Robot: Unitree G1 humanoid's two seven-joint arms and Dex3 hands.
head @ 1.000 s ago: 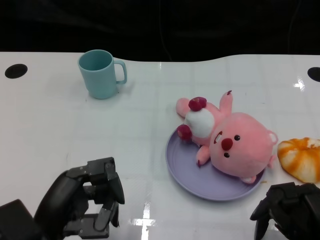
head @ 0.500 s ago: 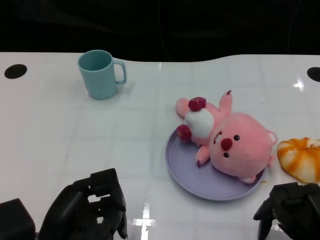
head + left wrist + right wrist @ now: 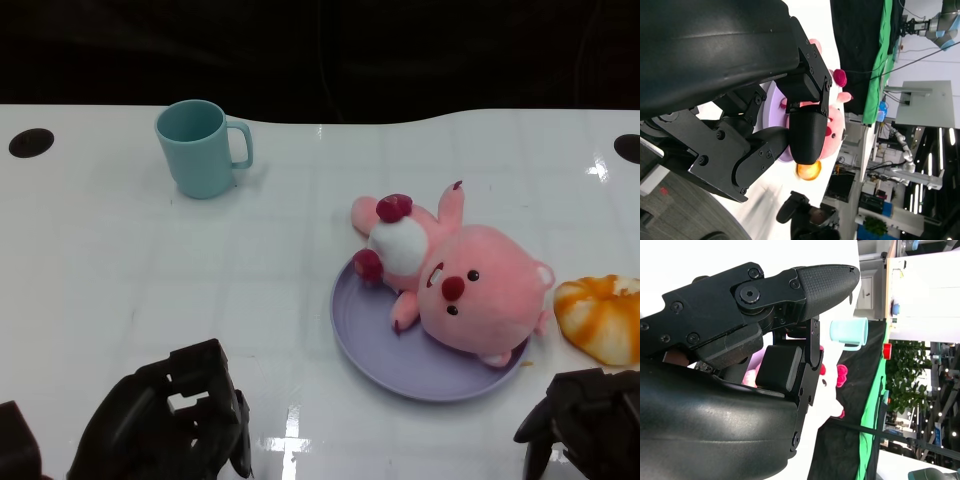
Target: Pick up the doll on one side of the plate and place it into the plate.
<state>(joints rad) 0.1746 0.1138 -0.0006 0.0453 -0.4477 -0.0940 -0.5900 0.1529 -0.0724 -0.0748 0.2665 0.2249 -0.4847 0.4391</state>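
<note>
Lying on its back across the plate, the pink doll has its big head over the plate's right half and its white belly and dark-pink feet reaching past the plate's far rim onto the white surface. Plate is lavender, shallow, with bare rim showing along its left and near edges.

Left robot hand: well to the left of the plate and nearer the camera, low in the head view. Fingers curled in toward the palm, nothing between them. Well apart from the doll, with bare surface between. In the left wrist view the same robot hand fills most of the picture; doll and plate show past the fingers, not touched.

Right robot hand: just off the plate's near right edge, nearer the camera. Fingers bent downward, nothing in them; whether they are closed up or apart, cannot tell. Near the doll's head but not touching it. Right wrist view: robot hand fills the picture, with a little pink of the doll beyond the fingers.

Orange-and-white bread roll sits to the right of the plate, just beside the doll's cheek. Teal mug stands upright, well beyond the plate to its far left, handle turned toward the plate side.
</note>
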